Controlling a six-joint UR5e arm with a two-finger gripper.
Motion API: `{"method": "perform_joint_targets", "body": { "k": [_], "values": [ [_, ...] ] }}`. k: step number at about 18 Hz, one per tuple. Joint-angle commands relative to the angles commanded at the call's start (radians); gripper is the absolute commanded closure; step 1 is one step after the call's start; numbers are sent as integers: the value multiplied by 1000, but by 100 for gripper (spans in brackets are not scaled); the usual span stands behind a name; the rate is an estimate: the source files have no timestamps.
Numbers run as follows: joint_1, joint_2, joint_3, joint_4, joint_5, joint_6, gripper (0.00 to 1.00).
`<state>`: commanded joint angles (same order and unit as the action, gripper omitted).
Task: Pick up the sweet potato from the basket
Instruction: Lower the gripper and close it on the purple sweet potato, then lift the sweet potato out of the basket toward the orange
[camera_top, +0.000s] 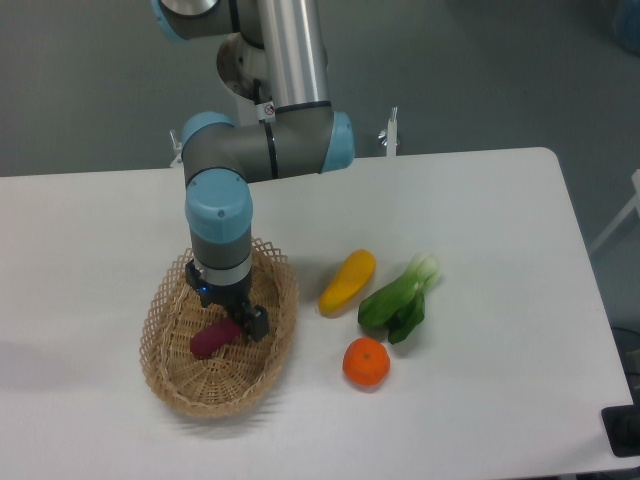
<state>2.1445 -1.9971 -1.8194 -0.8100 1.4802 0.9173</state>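
Basket (170, 375): oval, light tan woven straw, looped scalloped rim; on the white table (480, 400), toward its left half.
Sweet potato (212, 340): dark purple-red, oblong; lying on the basket floor near the middle, lower-left end pointing toward the near rim, upper-right end tucked under the gripper.
Gripper (240, 325): lowered inside the basket, pointing down, right at the upper-right end of the sweet potato; one dark finger (256, 322) visible on the right of that end, the other hidden behind the wrist.
Claw state: cannot tell whether clamped on the tuber or merely straddling it; contact point hidden.
Arm (222, 215): grey links with pale blue joint caps, descending from the top of the view, elbow bent above the far rim of the basket.
Yellow squash (347, 281): on the table just right of the basket, apart from it, tilted diagonally.
Bok choy (398, 300): green leaves, pale stem end up-right; beside the squash on its right.
Orange fruit (366, 362): round, on the table below the squash and the greens, close to the leaves.
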Motion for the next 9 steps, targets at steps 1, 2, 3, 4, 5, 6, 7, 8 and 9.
{"method": "perform_joint_targets", "body": {
  "k": [1, 2, 3, 4, 5, 6, 7, 8, 9],
  "values": [
    [-3, -9, 2, 2, 15, 0, 1],
    [-15, -12, 2, 0, 31, 2, 3],
    [-26, -17, -1, 0, 41, 2, 4],
    [-28, -20, -1, 0, 49, 0, 7],
    [-28, -22, 0, 2, 54, 0, 13],
    [-28, -22, 3, 2, 54, 0, 25],
    [-28, -19, 5, 2, 54, 2, 38],
    [-28, -15, 9, 0, 54, 2, 47],
    [-28, -11, 12, 0, 54, 3, 56]
  ]
}}
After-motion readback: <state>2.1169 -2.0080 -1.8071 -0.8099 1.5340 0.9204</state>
